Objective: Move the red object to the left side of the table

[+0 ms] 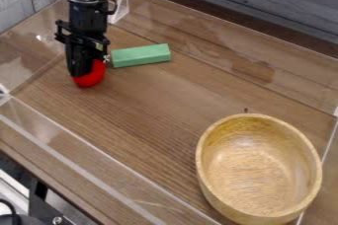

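The red object [90,74] is a small bright-red toy fruit at the left side of the brown wood-grain table [172,101]. My black gripper [85,64] comes down from above and is shut on its upper part. Only the lower red part shows below the fingers; the fruit's top is hidden by them. I cannot tell whether the fruit rests on the tabletop or hangs just above it.
A green rectangular block [140,56] lies just right of the gripper. A round light wooden bowl [259,166] stands at the front right. Low clear acrylic walls [53,135] edge the table.
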Tool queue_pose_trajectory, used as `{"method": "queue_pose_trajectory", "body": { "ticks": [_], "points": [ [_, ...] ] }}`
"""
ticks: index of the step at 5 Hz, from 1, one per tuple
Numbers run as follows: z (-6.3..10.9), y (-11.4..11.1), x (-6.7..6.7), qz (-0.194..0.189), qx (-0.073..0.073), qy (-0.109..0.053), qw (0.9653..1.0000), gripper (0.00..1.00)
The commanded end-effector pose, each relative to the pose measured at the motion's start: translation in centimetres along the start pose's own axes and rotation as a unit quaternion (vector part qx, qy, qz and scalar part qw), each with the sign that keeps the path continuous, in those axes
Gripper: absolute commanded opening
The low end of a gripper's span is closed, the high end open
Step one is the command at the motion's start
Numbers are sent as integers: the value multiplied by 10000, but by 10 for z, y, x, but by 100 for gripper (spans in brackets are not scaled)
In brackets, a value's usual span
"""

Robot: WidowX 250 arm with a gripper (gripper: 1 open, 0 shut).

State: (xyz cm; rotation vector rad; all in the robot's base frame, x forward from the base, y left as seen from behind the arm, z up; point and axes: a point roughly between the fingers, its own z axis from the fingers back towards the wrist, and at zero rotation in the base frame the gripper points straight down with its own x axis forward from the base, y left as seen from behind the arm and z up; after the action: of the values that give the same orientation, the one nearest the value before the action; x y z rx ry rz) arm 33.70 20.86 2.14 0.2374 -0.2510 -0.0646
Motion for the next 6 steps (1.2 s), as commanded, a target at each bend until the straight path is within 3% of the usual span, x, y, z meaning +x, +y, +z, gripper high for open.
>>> {"method": "queue_pose_trajectory", "body": {
  "ticks": [1,6],
  "points": [
    [-19,-11,-15,54,-174,278,9994,0],
    [-13,-11,-10,275,-218,296,9989,0]
  ]
}}
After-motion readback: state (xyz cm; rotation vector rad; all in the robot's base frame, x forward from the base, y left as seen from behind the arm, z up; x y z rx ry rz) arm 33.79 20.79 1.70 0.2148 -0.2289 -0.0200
